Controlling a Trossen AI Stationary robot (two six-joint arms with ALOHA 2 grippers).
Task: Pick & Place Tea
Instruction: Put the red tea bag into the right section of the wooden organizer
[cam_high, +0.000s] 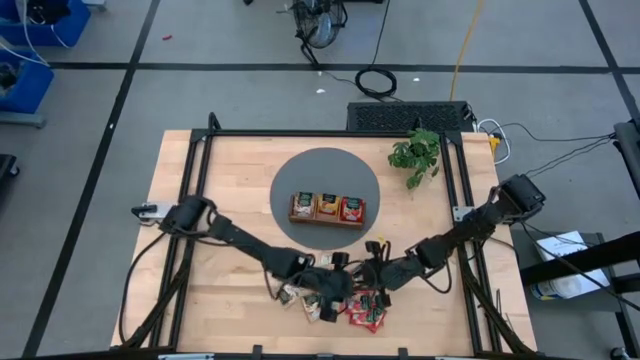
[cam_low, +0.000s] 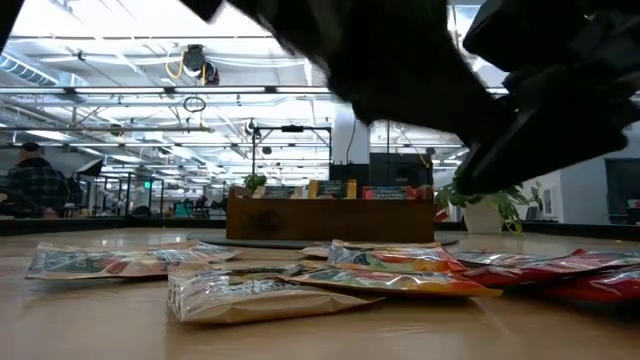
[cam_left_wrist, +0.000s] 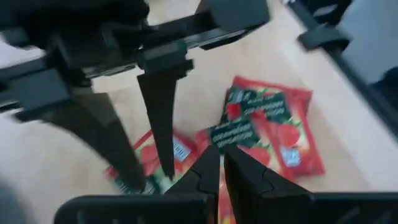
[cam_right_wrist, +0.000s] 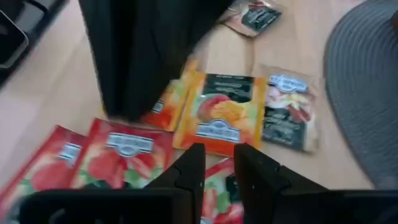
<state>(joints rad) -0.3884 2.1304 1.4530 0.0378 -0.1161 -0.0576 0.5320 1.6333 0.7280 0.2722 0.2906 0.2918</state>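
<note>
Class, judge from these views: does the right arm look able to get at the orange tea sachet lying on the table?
Probably yes. The right gripper hangs just above the orange sachet, nothing lying over it; the left arm crowds one side.

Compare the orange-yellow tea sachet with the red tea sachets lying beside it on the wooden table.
The orange-yellow tea sachet is orange and pictures a yellow-orange fruit; the red tea sachets are red with red fruit. The orange-yellow sachet lies nearer the grey round mat; the red ones lie farther from it. All are flat, printed and lie loose on the table.
</note>
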